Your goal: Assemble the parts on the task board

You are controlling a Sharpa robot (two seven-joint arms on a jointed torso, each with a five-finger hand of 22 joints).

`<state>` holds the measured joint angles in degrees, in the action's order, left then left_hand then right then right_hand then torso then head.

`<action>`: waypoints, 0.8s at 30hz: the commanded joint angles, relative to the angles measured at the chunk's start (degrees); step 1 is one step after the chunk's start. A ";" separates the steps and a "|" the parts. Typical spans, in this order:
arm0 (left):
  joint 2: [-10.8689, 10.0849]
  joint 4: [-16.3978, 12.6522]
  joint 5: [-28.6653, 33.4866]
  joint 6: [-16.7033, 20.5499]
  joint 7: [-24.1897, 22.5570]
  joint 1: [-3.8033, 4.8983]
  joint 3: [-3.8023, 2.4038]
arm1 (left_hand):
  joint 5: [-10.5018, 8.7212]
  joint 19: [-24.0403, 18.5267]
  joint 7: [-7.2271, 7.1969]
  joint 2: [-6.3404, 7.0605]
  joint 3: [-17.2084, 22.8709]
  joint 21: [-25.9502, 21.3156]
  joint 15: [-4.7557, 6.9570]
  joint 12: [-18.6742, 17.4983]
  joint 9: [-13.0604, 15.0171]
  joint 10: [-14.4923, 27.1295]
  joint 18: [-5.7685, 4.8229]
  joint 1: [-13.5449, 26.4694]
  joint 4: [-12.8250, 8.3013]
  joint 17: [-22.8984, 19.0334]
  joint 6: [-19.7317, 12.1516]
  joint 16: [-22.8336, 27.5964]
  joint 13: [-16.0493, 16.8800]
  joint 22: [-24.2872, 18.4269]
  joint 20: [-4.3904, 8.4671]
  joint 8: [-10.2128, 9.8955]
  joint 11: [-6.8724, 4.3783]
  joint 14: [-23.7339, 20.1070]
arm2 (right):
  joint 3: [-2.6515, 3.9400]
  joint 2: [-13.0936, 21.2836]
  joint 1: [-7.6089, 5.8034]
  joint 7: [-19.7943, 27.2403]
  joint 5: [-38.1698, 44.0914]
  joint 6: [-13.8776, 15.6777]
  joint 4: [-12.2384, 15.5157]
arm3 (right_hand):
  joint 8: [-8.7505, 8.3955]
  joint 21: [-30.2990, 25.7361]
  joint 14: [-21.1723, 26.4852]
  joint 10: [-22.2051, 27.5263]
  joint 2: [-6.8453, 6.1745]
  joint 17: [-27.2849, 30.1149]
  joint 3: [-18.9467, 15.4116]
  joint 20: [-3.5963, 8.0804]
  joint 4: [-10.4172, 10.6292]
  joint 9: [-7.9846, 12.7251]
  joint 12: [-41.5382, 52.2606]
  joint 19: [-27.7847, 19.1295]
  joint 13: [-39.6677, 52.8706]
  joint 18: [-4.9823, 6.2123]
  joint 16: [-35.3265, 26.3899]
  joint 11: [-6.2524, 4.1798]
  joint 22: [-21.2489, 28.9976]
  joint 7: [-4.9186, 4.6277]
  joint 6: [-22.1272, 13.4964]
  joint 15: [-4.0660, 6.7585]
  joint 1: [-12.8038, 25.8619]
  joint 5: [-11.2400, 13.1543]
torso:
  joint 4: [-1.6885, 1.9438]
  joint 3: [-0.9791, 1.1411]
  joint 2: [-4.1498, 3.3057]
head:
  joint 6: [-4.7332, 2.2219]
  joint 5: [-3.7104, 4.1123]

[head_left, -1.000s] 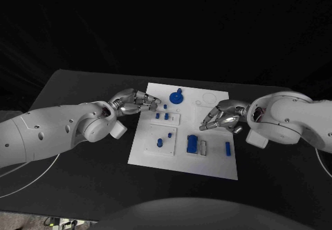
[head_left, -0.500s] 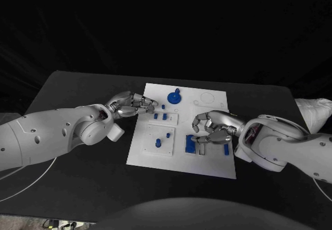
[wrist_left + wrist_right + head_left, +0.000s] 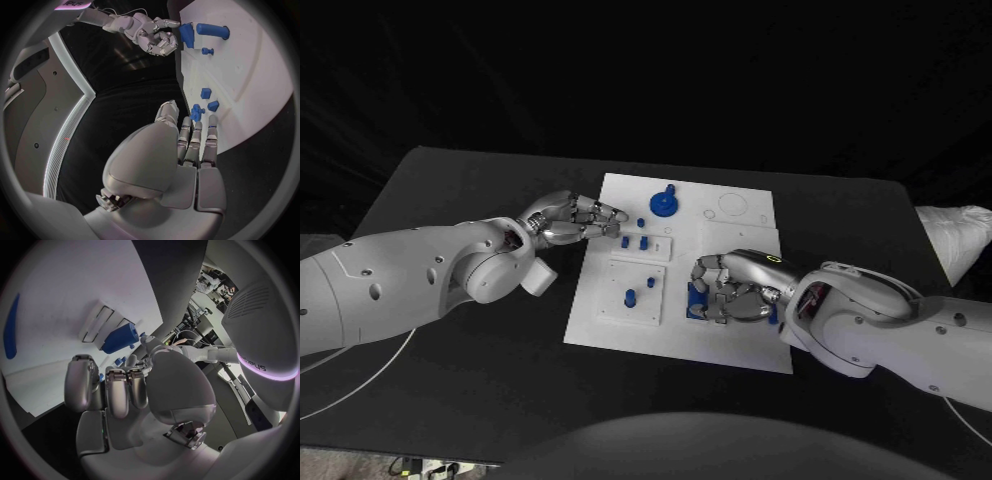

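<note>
Task board [image 3: 740, 340] one, white, mid-table, right hand [image 3: 733, 287] over blue block [image 3: 697, 298], fingers curled, grip cannot be told, left hand [image 3: 577, 217] fingers nearly straight, empty, beside two small blue pegs [image 3: 636, 242].

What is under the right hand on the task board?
The right hand hovers over the task board, covering most of the blue rectangular block and the slots beside it. Only the block's left side shows. Whether the fingers touch it cannot be told.
</note>
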<state>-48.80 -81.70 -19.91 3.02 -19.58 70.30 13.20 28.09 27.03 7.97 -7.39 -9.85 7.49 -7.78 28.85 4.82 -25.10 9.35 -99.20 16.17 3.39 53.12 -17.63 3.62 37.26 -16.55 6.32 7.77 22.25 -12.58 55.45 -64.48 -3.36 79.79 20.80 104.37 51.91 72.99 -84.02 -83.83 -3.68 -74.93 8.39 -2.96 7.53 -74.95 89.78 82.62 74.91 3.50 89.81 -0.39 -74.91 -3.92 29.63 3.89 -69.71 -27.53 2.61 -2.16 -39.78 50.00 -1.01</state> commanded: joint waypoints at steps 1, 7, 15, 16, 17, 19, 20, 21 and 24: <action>-0.02 -0.24 0.18 -1.11 -0.80 -0.03 -0.04 | 0.20 0.37 0.24 0.00 0.08 0.20 -0.06 0.03 0.10 -0.23 -0.99 -0.38 -0.17 0.08 0.11 -0.31 0.04 -0.05 -0.02 0.37 0.12 0.48 | 0.00 -0.36 0.36 0.49 2.37 -0.43 -0.34 | 0.83 -0.56 -5.98 -6.17 -0.31 -15.07 0.62 0.05 0.04 -1.55 0.22 -0.64 15.09 0.38 0.19 0.12 -9.96 0.02 -0.63 -0.44 -1.05 -2.00 | 0.08 0.02 0.04 | 0.00 -0.03; -0.11 -0.30 0.18 -1.14 -0.70 -0.03 -0.04 | 0.20 0.37 0.24 0.00 0.08 0.20 -0.06 0.03 0.10 -0.23 -0.99 -0.38 -0.17 0.08 0.11 -0.31 0.04 -0.05 -0.02 0.37 0.12 0.48 | 0.00 -0.61 0.59 0.21 2.62 -1.10 -0.77 | 1.62 -1.12 -5.98 -6.17 -0.90 -15.07 2.48 0.05 -0.04 -1.33 0.22 -0.97 15.09 0.49 0.19 0.11 -9.83 -0.01 -1.20 -0.43 -2.27 -9.11 | 0.08 -0.02 0.08 | 0.00 -0.08; -0.15 -0.29 0.18 -1.19 -0.54 -0.03 -0.04 | 0.20 0.37 0.24 0.00 0.08 0.20 -0.06 0.03 0.10 -0.23 -0.99 -0.38 -0.17 0.08 0.11 -0.31 0.04 -0.05 -0.02 0.37 0.12 0.48 | 0.00 -0.76 0.65 0.57 2.39 -1.03 -1.42 | 1.53 -0.90 -5.98 -6.17 -2.13 -15.07 8.24 0.33 0.64 -1.00 0.22 -0.96 15.09 0.46 0.19 -0.19 -9.91 0.09 -0.32 -0.16 -2.73 -23.84 | 0.09 0.01 0.12 | 0.00 -0.20; -0.15 -0.29 0.18 -1.20 -0.51 -0.03 -0.04 | 0.20 0.37 0.24 0.00 0.08 0.20 -0.06 0.03 0.10 -0.23 -0.99 -0.38 -0.17 0.08 0.11 -0.31 0.04 -0.05 -0.02 0.37 0.12 0.48 | 0.00 -0.77 0.65 0.56 2.36 -1.14 -1.46 | 1.53 -0.93 -5.98 -6.17 -2.20 -15.07 8.52 0.33 0.62 -1.00 0.22 -0.98 15.09 0.47 0.19 -0.20 -9.90 0.10 -0.29 -0.14 -2.77 -24.09 | 0.09 0.02 0.10 | 0.00 -0.22; -0.15 -0.29 0.18 -1.22 -0.47 -0.03 -0.04 | 0.25 0.38 0.25 0.00 0.10 0.20 -0.07 0.03 0.10 -0.23 -0.99 -0.41 -0.17 0.08 0.10 -0.33 0.04 -0.06 -0.02 0.37 0.13 0.50 | 0.00 -0.78 0.66 0.55 2.32 -1.31 -1.49 | 1.52 -0.98 -5.98 -6.17 -2.28 -15.07 8.83 0.35 0.60 -1.01 0.22 -1.02 15.09 0.48 0.19 -0.21 -9.88 0.11 -0.27 -0.12 -2.82 -24.37 | 0.09 0.02 0.09 | 0.00 -0.24; -0.16 -0.29 0.18 -1.25 -0.41 -0.03 -0.04 | 0.35 0.38 0.27 -0.01 0.13 0.21 -0.10 0.01 0.10 -0.25 -1.00 -0.48 -0.17 0.08 0.10 -0.36 0.03 -0.08 -0.02 0.38 0.15 0.53 | 0.00 -0.80 0.66 0.50 2.22 -1.60 -1.55 | 1.50 -1.03 -5.98 -6.17 -2.35 -15.07 9.09 0.36 0.57 -1.01 0.22 -1.05 15.09 0.49 0.19 -0.22 -9.87 0.10 -0.27 -0.10 -2.87 -24.59 | 0.09 0.02 0.09 | 0.00 -0.26; -0.16 -0.28 0.18 -1.28 -0.38 -0.03 -0.04 | 0.35 0.38 0.27 -0.01 0.13 0.21 -0.10 0.01 0.10 -0.25 -1.00 -0.48 -0.17 0.08 0.10 -0.36 0.03 -0.08 -0.02 0.38 0.15 0.53 | 0.00 -0.81 0.66 0.47 2.18 -1.79 -1.57 | 1.49 -1.06 -5.98 -6.17 -2.40 -15.07 9.22 0.37 0.52 -1.02 0.22 -1.07 15.09 0.50 0.19 -0.23 -9.86 0.10 -0.30 -0.09 -2.92 -24.60 | 0.08 0.01 0.08 | 0.00 -0.25; -0.16 -0.28 0.18 -1.31 -0.34 -0.03 -0.04 | 0.35 0.38 0.27 -0.01 0.13 0.21 -0.10 0.01 0.10 -0.25 -1.00 -0.48 -0.17 0.08 0.10 -0.36 0.03 -0.08 -0.02 0.38 0.15 0.53 | 0.00 -0.83 0.66 0.42 2.11 -2.00 -1.60 | 1.47 -1.06 -5.98 -6.17 -2.44 -15.07 9.36 0.37 0.46 -1.02 0.22 -1.08 15.09 0.50 0.19 -0.24 -9.85 0.10 -0.32 -0.08 -3.00 -24.51 | 0.05 0.00 0.07 | 0.00 -0.26; -0.15 -0.28 0.18 -1.38 -0.24 -0.03 -0.04 | 0.35 0.38 0.27 -0.01 0.13 0.21 -0.10 0.01 0.10 -0.25 -1.00 -0.48 -0.17 0.08 0.10 -0.36 0.03 -0.08 -0.02 0.38 0.15 0.53 | 0.00 -0.87 0.66 -0.13 1.92 -2.90 -1.63 | 1.79 -1.02 -5.98 -6.17 -2.40 -15.07 9.30 0.33 0.08 -1.26 0.22 -1.12 15.09 0.45 0.19 -0.19 -9.83 0.20 -0.60 -0.10 -3.28 -13.52 | 0.05 -0.01 0.06 | 0.00 -0.23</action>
<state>-49.02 -81.84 -19.92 2.76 -19.46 70.30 13.20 28.08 27.03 7.96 -7.39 -9.85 7.48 -7.99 28.85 4.86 -25.09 9.35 -99.20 16.17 3.38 53.11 -17.63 3.62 37.27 -16.55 6.32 7.76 22.46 -12.59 54.57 -63.83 -2.86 81.34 19.66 102.91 53.45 72.20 -84.02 -83.84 -5.84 -74.92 17.88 -2.66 7.64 -74.92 89.78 81.75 74.91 3.50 89.80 -0.39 -74.90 -3.83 28.90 3.89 -72.78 -43.98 2.69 -2.15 -39.69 50.00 -1.26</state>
